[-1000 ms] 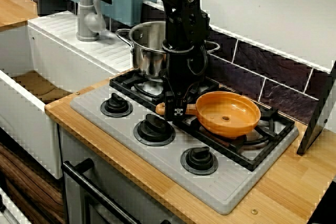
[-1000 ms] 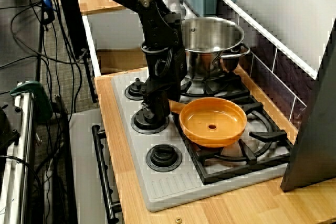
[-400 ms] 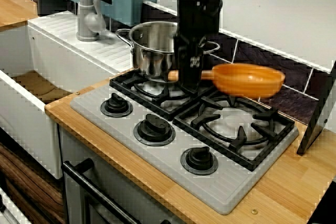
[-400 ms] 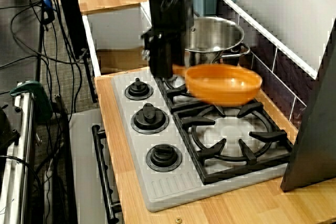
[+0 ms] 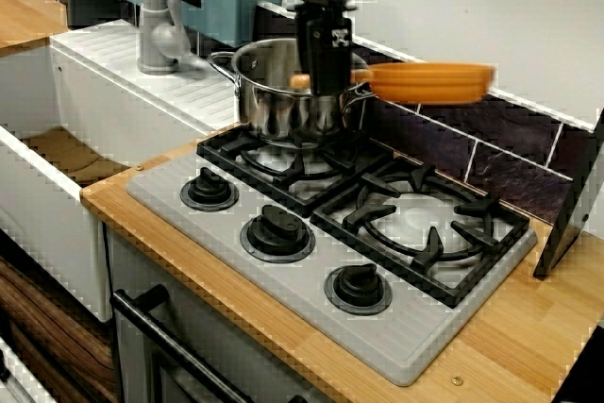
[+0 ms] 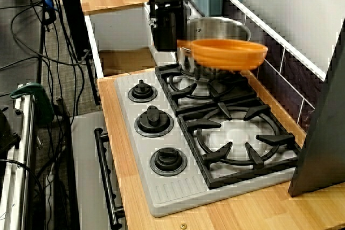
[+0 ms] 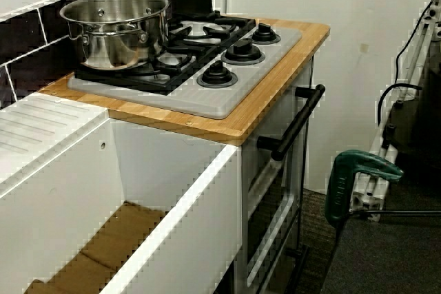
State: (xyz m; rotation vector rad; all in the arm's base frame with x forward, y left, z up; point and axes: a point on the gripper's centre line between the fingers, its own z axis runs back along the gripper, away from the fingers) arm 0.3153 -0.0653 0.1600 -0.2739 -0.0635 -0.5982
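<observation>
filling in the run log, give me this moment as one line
gripper: shut on handle of orange pan | pan: level, in the air above stove | steel pot: on rear burner, beside gripper

Gray stove (image 5: 283,276) set in wood counter (image 5: 528,327) w/ dark tile wall (image 5: 491,153) behind it, white sink (image 5: 47,205) beside it, cables (image 6: 60,138) on floor out front.

A kitchen mock-up inside a lab: a grey gas hob (image 5: 415,327) with black knobs (image 5: 277,230) sits in a wooden worktop (image 5: 528,337), backed by dark tiles (image 5: 491,162), beside a white sink (image 5: 47,205) and faucet (image 5: 154,16) — with a steel pot (image 7: 114,29) and an orange pan (image 5: 434,82) as cookware. Loose cables (image 6: 27,52) on the floor and a green clamp (image 7: 358,173) show the lab side.
</observation>
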